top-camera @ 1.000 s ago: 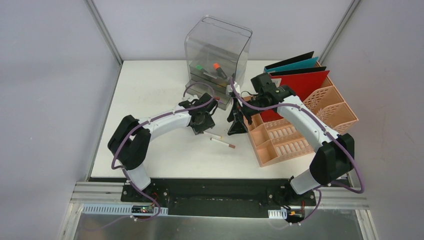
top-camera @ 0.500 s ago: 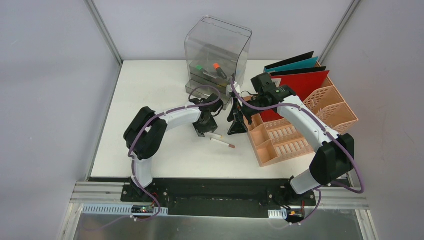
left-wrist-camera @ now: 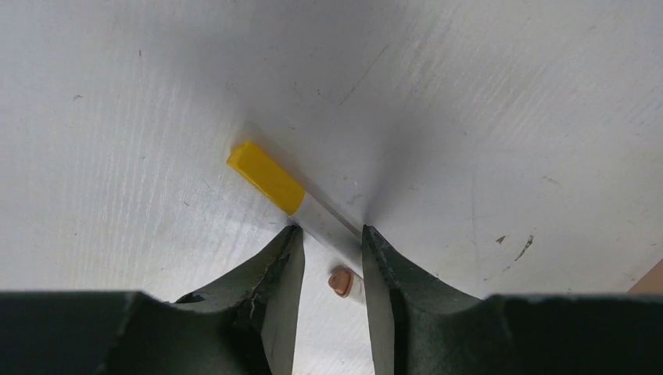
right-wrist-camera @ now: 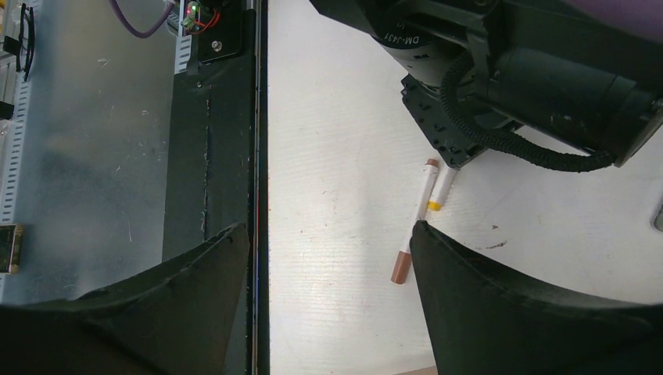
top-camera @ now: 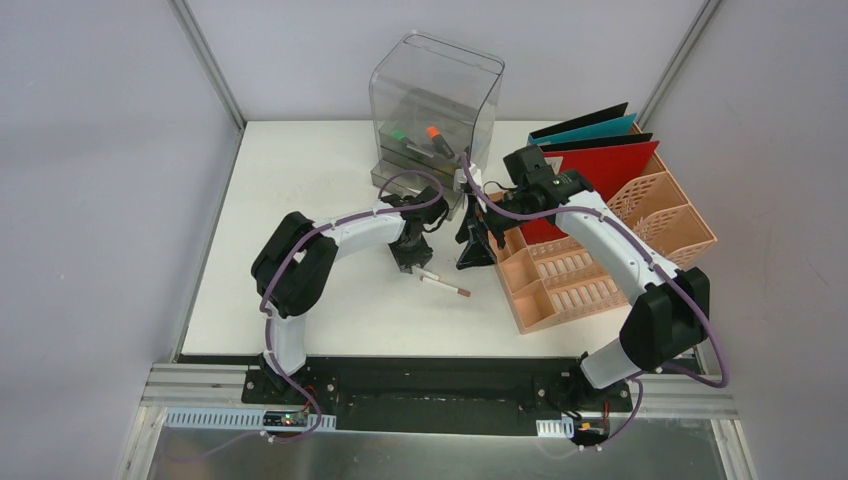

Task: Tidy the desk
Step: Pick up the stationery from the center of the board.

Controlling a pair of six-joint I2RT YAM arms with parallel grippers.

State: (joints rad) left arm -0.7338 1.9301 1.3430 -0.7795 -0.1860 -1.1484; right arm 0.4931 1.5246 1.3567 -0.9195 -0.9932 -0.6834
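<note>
My left gripper [left-wrist-camera: 329, 232] is closing on the barrel of the white marker with a yellow cap [left-wrist-camera: 291, 194]. The cap points to 10 o'clock, and the marker lies on the flat white rectangular desk [top-camera: 300, 190] spread beneath both arms. The barrel crosses my pads at a slant, so on lifting it could swivel or squirt out. The thin white pen with brown ends [right-wrist-camera: 425, 191] lies just beside it and may get dragged along. My right gripper [right-wrist-camera: 330, 226] hangs spread wide and empty. Only the right wrist view shows both pens full length; the left wrist view shows the yellow-capped marker and the brown tip at 6 o'clock.
</note>
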